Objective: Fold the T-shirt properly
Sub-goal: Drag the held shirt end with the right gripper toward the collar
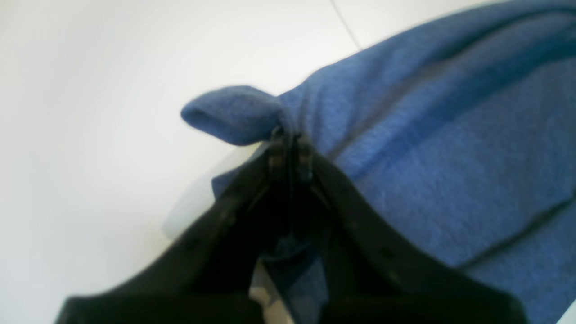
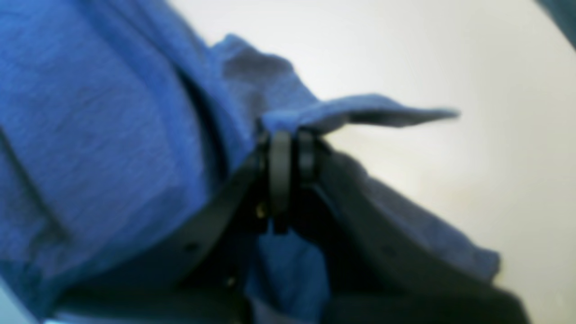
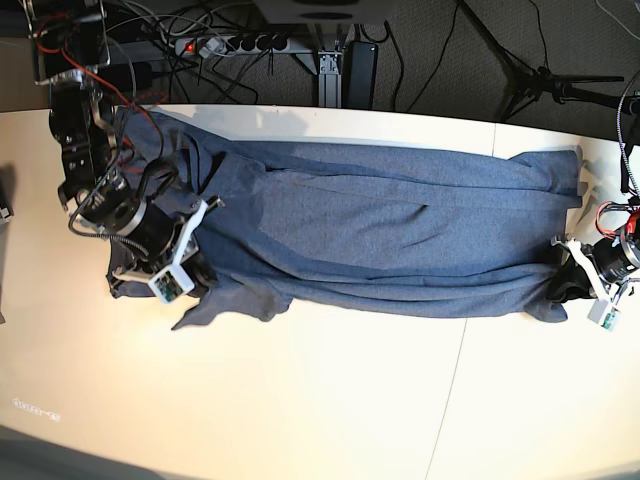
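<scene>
The blue-grey T-shirt (image 3: 380, 230) lies stretched lengthwise across the cream table (image 3: 320, 400), creased, with its plain side showing. My right gripper (image 3: 203, 262), at the left of the base view, is shut on a bunched fold of the shirt (image 2: 90, 135); its closed fingertips (image 2: 280, 153) pinch the cloth. My left gripper (image 3: 566, 276), at the right of the base view, is shut on the shirt's other end (image 1: 427, 157); its fingertips (image 1: 276, 155) clamp a small lump of fabric. No lettering shows.
A table seam (image 3: 455, 390) runs front to back right of centre. A power strip (image 3: 225, 44) and cables lie behind the table's far edge. A tripod (image 3: 545, 75) stands at the back right. The table's right edge is beside my left arm.
</scene>
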Available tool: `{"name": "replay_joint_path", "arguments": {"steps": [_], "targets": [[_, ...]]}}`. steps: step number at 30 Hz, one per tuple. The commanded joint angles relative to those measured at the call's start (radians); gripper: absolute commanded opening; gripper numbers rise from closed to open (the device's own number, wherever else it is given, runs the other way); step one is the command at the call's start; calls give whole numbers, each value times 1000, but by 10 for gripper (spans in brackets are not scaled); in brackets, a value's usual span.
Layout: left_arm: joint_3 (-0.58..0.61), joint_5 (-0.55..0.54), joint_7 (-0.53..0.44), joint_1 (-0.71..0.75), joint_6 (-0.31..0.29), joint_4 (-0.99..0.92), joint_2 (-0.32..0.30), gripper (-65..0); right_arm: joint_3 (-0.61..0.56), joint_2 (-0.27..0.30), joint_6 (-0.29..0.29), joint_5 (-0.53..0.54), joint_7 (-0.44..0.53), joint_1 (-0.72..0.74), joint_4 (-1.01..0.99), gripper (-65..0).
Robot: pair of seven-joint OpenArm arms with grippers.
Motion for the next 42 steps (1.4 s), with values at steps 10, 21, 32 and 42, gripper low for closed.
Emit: {"name": "replay_joint_path", "arguments": {"steps": [10, 21, 32, 42], "targets": [[-55, -29, 14, 97, -13, 137, -48, -650, 125, 12, 15, 41, 25, -127, 121, -650], [-138, -63, 93, 185, -13, 230, -48, -650, 126, 12, 15, 41, 27, -239, 129, -650], [-138, -68, 117, 184, -13, 230, -47, -650, 126, 12, 15, 41, 26, -277, 129, -650], [-138, -102, 272, 175, -1, 230, -44, -382, 126, 9, 15, 92, 27, -278, 129, -261]]}}
